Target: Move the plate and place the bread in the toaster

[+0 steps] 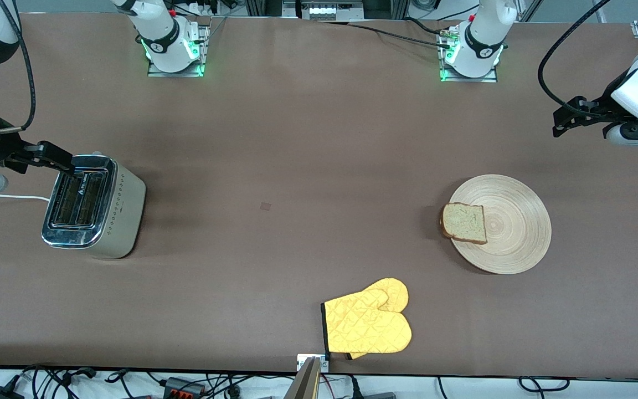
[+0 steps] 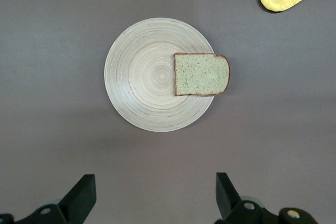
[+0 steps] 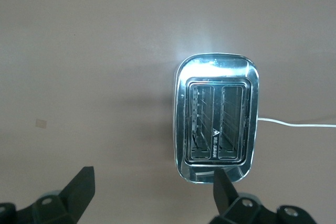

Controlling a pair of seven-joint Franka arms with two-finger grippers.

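The left arm comes from its base off the table's side end and hangs high at its own end of the table, wrist level, the left gripper [image 1: 565, 117] in the air with its dark fingers [image 2: 81, 196] spread wide apart and nothing between them. The right arm hangs high at its own end, the right gripper [image 1: 56, 158] also raised, fingers [image 3: 79, 188] spread wide and empty

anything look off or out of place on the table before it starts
One thing: the bread lies off-centre on the plate, its crust overhanging the rim toward the toaster. The toaster stands upright, slots empty. Both grippers, left gripper and right gripper, hang open.
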